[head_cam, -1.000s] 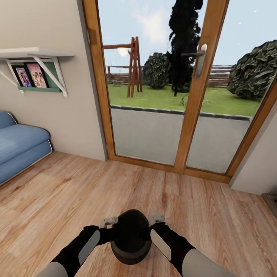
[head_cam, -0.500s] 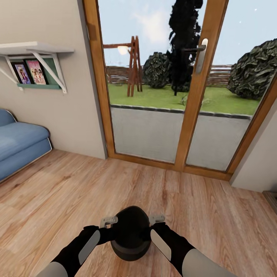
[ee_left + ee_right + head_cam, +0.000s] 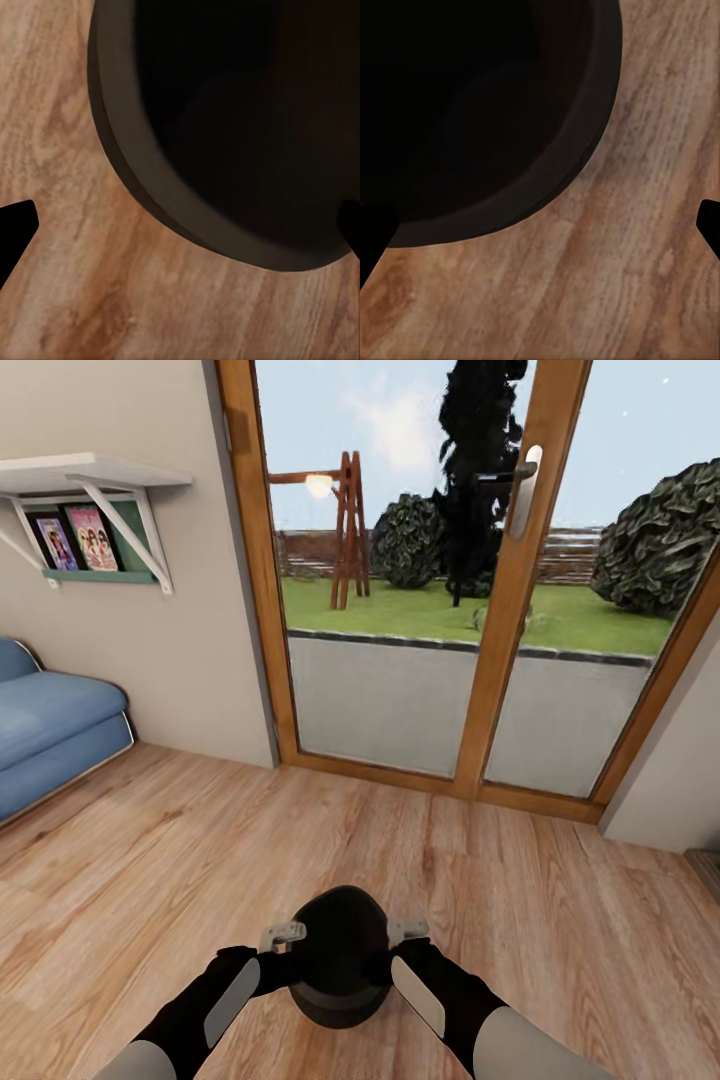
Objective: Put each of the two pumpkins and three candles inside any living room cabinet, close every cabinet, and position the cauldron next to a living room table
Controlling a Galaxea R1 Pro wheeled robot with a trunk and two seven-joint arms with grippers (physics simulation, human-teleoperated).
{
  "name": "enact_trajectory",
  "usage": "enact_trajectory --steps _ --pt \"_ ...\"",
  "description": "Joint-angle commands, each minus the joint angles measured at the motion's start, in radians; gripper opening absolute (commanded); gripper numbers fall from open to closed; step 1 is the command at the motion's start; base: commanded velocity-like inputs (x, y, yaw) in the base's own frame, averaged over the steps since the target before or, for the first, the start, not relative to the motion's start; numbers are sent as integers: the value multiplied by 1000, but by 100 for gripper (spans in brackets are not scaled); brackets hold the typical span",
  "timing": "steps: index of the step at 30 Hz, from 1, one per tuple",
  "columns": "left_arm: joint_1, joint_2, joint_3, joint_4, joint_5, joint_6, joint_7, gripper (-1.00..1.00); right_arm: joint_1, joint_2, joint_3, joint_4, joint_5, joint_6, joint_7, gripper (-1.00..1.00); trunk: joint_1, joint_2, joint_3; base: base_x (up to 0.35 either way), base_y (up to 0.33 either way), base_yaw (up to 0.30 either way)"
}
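The cauldron [image 3: 340,958] stands on the floor [image 3: 520,920], between the left tool [image 3: 287,950] and right tool [image 3: 395,945], neither gripping its rim, so I judge it is not being carried, with the sofa [image 3: 50,735] and glass door [image 3: 420,590] beyond, and pumpkins, candles and cabinets unverifiable.

Black cauldron [image 3: 340,958], blue sofa [image 3: 50,735], wood-grain floor [image 3: 560,920]

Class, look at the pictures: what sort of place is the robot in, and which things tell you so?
Probably a living room: a blue cushioned sofa by the wall, a white wall shelf holding framed pictures, and wood-framed glass patio doors giving onto a garden, over a wood plank floor.
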Motion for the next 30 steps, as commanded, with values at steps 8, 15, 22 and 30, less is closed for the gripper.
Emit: enact_trajectory --steps 8,15,22,30 --pt "-1 1 -6 -2 11 1 9 100 -1 -1 6 1 -10 -9 -10 100 19 -36 -17 0 0 0" --pt "-1 0 -6 -4 12 0 7 100 -1 -1 6 3 -10 -9 -10 100 19 -36 -17 0 0 0" --pt "-1 1 -6 -3 11 1 7 100 -1 -1 6 3 -10 -9 -10 100 19 -36 -17 128 0 0" --pt "-1 1 -6 -3 10 2 8 100 -1 -1 6 3 -10 -9 -10 100 19 -36 -17 80 0 0"
